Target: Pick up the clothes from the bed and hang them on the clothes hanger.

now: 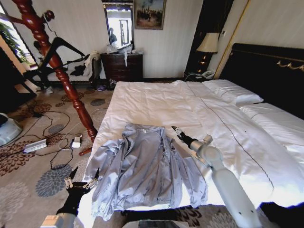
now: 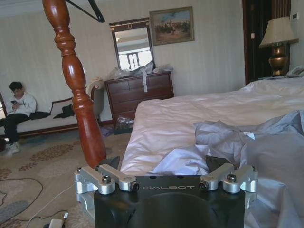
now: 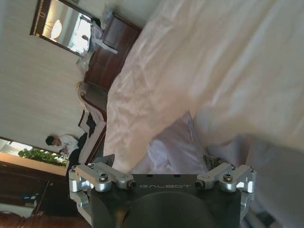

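A hotel-style bedroom, judging by the furnishings. Across the right half of the frame, a very wide bed (image 1: 156, 102) with white duvet, pillows (image 1: 232, 91) and black headboard (image 1: 268, 71). At upper centre, a dark wooden dresser (image 1: 122, 66) under a wall mirror (image 1: 118, 23), beside a framed painting (image 1: 149, 13). At upper right, a shaded table lamp (image 1: 207, 43) and a telephone (image 1: 207, 74). Along the left, a turned wooden coat stand (image 1: 57, 66), patterned floral carpet (image 1: 28, 161), trailing cables and a power strip (image 1: 35, 145). Far upper left, a cushioned bench (image 1: 71, 73) against striped wallpaper.
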You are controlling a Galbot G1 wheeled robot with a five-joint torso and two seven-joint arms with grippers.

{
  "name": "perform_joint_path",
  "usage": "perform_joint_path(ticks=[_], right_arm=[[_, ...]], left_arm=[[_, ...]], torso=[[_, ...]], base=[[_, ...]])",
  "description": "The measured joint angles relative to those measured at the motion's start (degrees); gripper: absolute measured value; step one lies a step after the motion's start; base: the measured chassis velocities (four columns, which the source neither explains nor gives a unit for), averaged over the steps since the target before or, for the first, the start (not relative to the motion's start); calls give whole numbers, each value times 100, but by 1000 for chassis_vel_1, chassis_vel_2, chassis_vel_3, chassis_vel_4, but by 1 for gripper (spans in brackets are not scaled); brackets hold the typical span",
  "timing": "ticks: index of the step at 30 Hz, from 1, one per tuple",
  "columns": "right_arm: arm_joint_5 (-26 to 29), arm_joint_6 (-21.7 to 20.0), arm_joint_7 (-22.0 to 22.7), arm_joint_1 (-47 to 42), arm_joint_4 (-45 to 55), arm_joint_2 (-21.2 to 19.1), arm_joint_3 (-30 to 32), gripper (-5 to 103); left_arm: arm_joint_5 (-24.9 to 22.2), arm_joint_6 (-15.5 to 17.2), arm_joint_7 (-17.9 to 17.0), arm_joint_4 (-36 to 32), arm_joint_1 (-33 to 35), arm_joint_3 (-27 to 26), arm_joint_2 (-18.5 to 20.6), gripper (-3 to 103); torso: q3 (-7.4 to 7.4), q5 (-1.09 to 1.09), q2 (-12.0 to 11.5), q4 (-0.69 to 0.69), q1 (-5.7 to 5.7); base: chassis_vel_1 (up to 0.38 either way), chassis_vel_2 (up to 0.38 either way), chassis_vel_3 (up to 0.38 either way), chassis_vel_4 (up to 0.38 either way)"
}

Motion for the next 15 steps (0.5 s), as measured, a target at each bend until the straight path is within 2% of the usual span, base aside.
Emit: perform_joint_path(ticks=[6,15], right_arm=[[-252,-264,-29,-180,-97,204,-11,100],[-303,-403,-64,-368,-51,209,-16,100]], left_arm=[[17,41,-60,-93,49,-31,-1,100],[98,58,-157,-148,61,7,-56,100]], torso=[[-1,-2,1,-1,0],[-1,-2,1,-1,-1]], base=[[0,0,0,0],[0,0,0,0]])
